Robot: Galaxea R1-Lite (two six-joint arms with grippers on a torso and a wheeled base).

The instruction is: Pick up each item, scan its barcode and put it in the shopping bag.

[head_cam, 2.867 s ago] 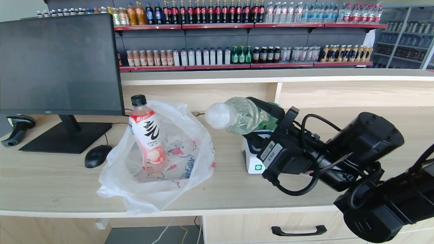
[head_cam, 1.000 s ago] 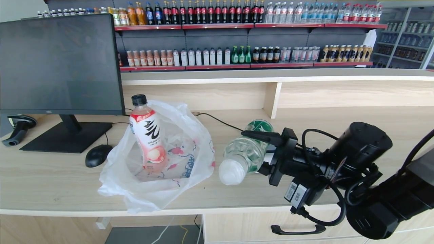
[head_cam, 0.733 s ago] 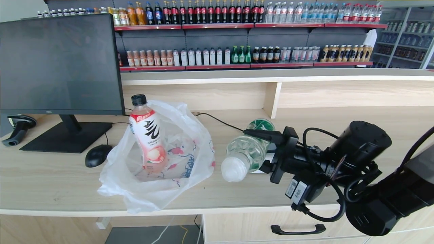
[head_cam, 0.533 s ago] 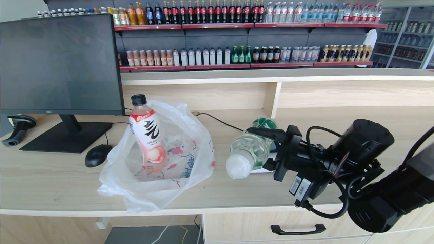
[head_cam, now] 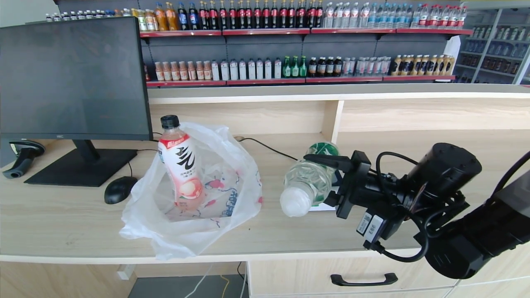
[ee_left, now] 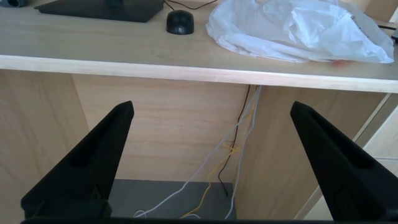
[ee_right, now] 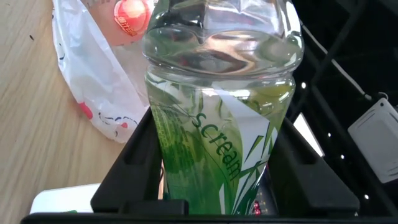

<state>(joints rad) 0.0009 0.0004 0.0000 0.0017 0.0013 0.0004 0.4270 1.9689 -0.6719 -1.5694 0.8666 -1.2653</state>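
Head, right gripper (head_cam: pixel 322 179): clamped on bottle (head_cam: pixel 304 182), tilted, cap toward bag (head_cam: pixel 232 182), over counter (head_cam: pixel 62 215).
Head, bag: holds upright pink drink (head_cam: pixel 180 165).
Left wrist, left gripper (ee_left: pixel 211 112): fingers spread, empty, below counter edge.
Right wrist, bottle: between both fingers.

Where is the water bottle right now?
In the head view, the water bottle is held tilted in the right claw, just right of the shopping bag.

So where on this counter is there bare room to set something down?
Bare counter in front of the mouse, left of the shopping bag; also the back right stretch beyond the divider. Crowded between bag and the water bottle in the right tool.
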